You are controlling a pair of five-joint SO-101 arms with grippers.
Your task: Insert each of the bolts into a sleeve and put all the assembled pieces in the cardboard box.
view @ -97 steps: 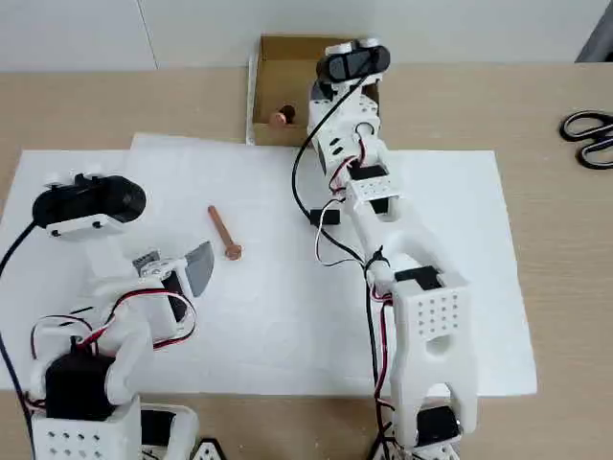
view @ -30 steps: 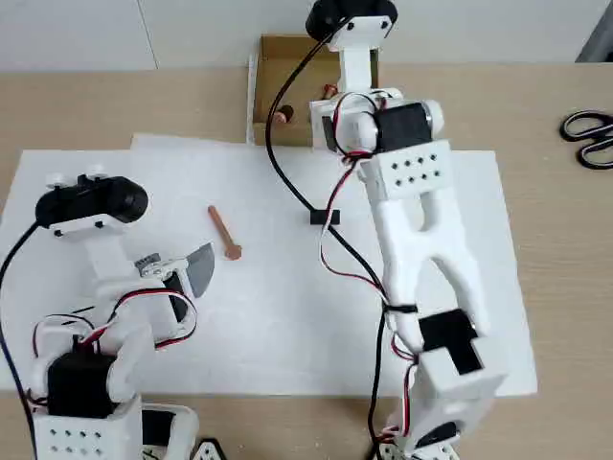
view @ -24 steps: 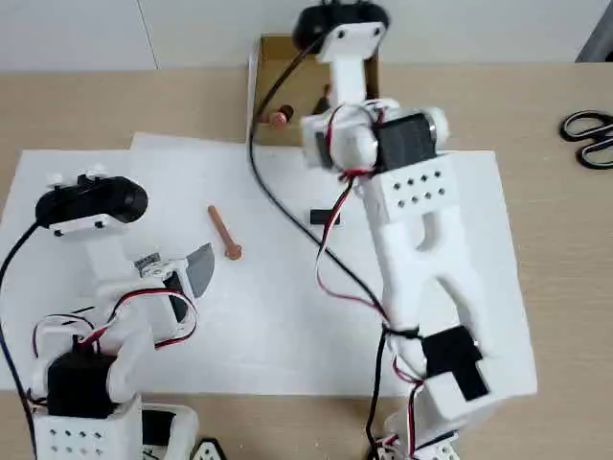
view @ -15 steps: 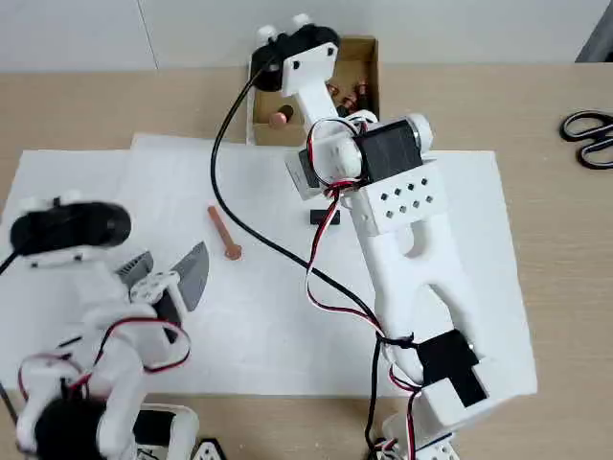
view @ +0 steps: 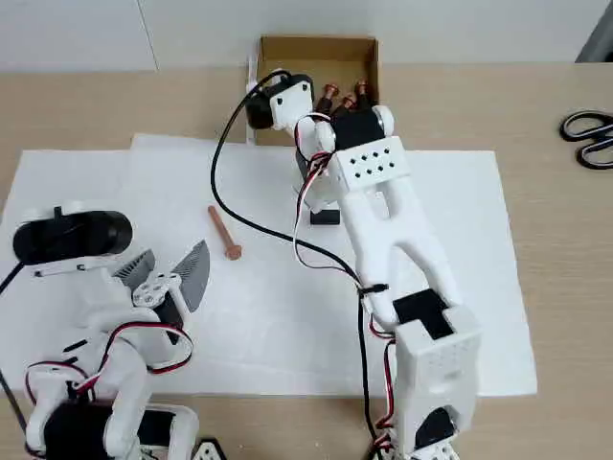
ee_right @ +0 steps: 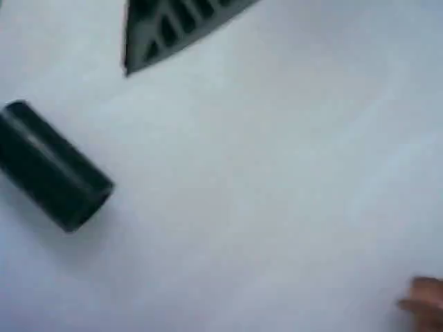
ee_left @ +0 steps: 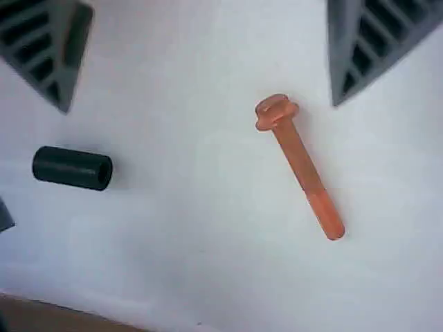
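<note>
Fingers (ee_left: 377, 41) of left gripper (view: 170, 270) spread wide apart, empty, hanging over the bolt (ee_left: 297, 162) without touching it. Just outside the near wall of the cardboard box (view: 316, 40), right gripper (ee_right: 176, 31) low over the sleeve (ee_right: 55, 166); open or closed, impossible to tell.

By judgement, well along: at least 3 copper-headed pieces (view: 347, 96) already inside the cardboard box, sleeves on them too small to confirm.

Left to do: 1 loose bolt, flat on the white paper (view: 287, 326), well apart from the box; 1 black sleeve, flat too, nearer the box yet outside it, apart from the bolt. Probably the last pair: insertion pending, then boxing.
</note>
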